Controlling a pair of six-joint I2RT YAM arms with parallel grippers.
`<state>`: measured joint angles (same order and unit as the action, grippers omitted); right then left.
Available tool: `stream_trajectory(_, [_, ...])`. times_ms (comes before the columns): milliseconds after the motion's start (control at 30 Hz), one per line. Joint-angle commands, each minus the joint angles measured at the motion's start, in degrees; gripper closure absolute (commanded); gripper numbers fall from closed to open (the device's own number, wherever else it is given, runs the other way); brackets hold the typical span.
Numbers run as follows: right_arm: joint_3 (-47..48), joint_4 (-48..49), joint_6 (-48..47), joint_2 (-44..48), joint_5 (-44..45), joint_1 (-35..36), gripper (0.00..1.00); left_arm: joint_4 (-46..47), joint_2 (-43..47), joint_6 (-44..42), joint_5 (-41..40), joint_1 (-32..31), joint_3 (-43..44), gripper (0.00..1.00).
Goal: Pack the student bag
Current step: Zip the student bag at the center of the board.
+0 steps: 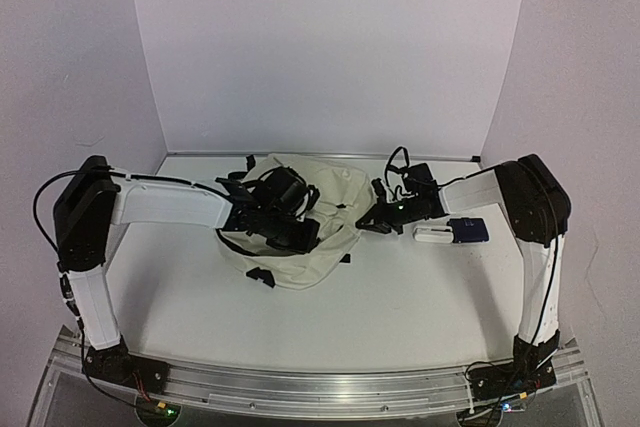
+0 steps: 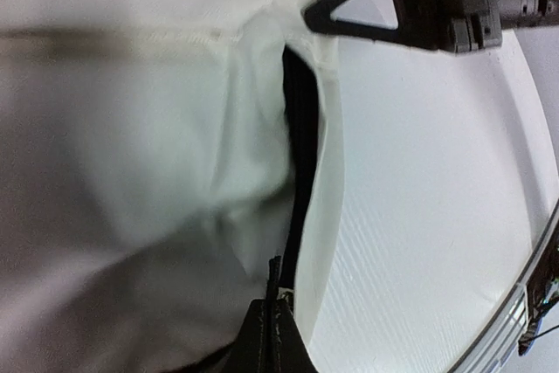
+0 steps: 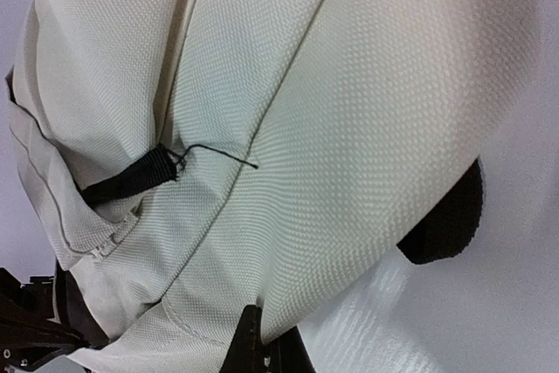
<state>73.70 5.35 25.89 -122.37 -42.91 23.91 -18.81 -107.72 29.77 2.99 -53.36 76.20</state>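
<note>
much was hidden. in the top view the black end of the left arm (image 1: 165,205) covered the middle of the bag (image 1: 305,259), and neither pair of fingertips could be made out there. in both wrist views cream cloth filled most of the frame and ran off the edges, and it was blurred in the left wrist view. a dark patch (image 3: 447,220) at the right of the right wrist view was too unclear to name. a small white and blue object (image 1: 452,232) lay on the table (image 1: 400,307) just right of the bag, and any print on it was too small to read. the bag lay at the centre of the table, between the two arms. the left gripper (image 2: 276,329), at the bottom of its view, had its fingers pressed together on the cloth edge beside the black zipper (image 2: 297,155). the right gripper (image 3: 262,351), at the bottom of its view, was closed on the bag's hem on the bag's right side, below a black strap (image 3: 131,183).
</note>
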Motion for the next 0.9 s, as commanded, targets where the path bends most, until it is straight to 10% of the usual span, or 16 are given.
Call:
stream_trajectory(0, [5.4,-3.1,-4.9,1.5,9.3,-4.3,1.00,1.7,11.1,-0.4,1.6,-0.8,-7.5,1.00])
stream_trajectory(233, [12.5,-6.6,-5.9,2.5,7.3,-4.8,0.94,7.1,11.6,1.4,2.7,-0.9,-9.3,1.00])
stream_trajectory(367, [9.3,-10.1,-7.0,7.8,1.0,-3.3,0.36,10.1,8.0,2.1,3.9,-0.9,-5.3,1.00])
stream_trajectory(467, [3.3,-10.8,-12.6,14.0,-0.1,-1.7,0.16,11.3,5.5,2.5,4.8,-0.9,-2.6,1.00])
stream_trajectory(867, [-3.9,-14.7,-23.4,18.2,4.8,12.6,0.17,14.8,5.5,8.0,5.6,1.5,-4.8,1.00])
